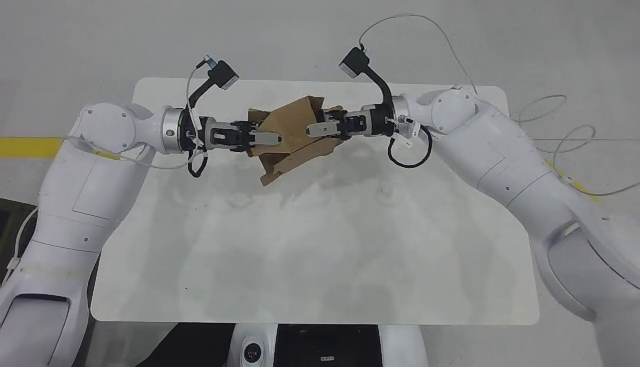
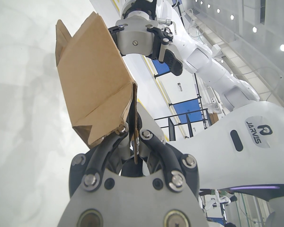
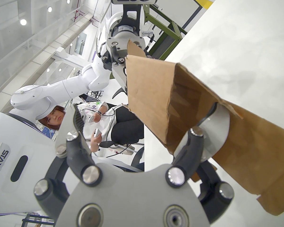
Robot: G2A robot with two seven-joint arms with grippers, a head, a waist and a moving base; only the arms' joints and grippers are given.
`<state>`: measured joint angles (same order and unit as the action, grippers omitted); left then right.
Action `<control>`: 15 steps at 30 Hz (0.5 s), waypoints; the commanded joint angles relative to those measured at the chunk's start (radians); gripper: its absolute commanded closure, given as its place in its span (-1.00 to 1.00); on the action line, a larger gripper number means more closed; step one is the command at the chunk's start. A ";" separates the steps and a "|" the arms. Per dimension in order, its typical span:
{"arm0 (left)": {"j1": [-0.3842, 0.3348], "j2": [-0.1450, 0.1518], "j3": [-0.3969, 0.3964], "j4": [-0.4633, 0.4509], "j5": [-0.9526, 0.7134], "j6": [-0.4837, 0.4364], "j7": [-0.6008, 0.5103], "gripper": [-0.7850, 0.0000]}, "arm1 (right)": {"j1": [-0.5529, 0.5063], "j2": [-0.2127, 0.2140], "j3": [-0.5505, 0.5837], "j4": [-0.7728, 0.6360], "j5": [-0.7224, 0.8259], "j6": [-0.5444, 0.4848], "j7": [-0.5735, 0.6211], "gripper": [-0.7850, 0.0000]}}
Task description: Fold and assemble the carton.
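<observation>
A brown cardboard carton (image 1: 290, 127), partly folded and tilted, hangs above the far middle of the white table (image 1: 300, 267) between both arms. My left gripper (image 2: 132, 135) is shut on one thin edge panel of the carton (image 2: 92, 76); from above it sits at the carton's left end (image 1: 255, 137). My right gripper (image 3: 144, 116) stands open at the other end (image 1: 322, 127). One of its fingers (image 3: 215, 121) is tucked under a flap of the carton (image 3: 161, 100). The other finger (image 3: 73, 121) is out in free air, touching nothing.
The near half of the table holds nothing but shadows. Cables (image 1: 560, 137) loop off the right arm beyond the table's right edge. A yellow floor stripe (image 1: 25, 147) runs past the left side.
</observation>
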<state>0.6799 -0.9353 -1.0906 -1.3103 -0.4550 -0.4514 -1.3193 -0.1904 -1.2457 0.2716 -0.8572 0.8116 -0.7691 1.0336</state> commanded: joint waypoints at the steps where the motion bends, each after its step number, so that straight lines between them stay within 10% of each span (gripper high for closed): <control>1: 0.007 0.004 -0.013 0.004 0.017 0.000 0.011 1.00 | -0.008 0.007 0.019 -0.010 -0.037 0.013 -0.029 -1.00; 9: 0.016 0.010 -0.035 0.004 0.003 0.001 -0.008 1.00 | -0.041 0.042 0.105 -0.052 -0.065 0.036 -0.002 -0.95; 13: 0.017 0.010 -0.035 -0.001 -0.023 -0.007 -0.037 1.00 | -0.060 0.050 0.139 -0.071 -0.057 0.050 0.039 0.04; 15: 0.016 0.010 -0.034 -0.004 -0.020 -0.010 -0.039 1.00 | -0.064 0.052 0.154 -0.071 -0.069 0.053 0.045 0.08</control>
<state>0.6964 -0.9256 -1.1257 -1.3123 -0.4785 -0.4603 -1.3592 -0.2533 -1.1943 0.4182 -0.9300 0.7504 -0.7167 1.0771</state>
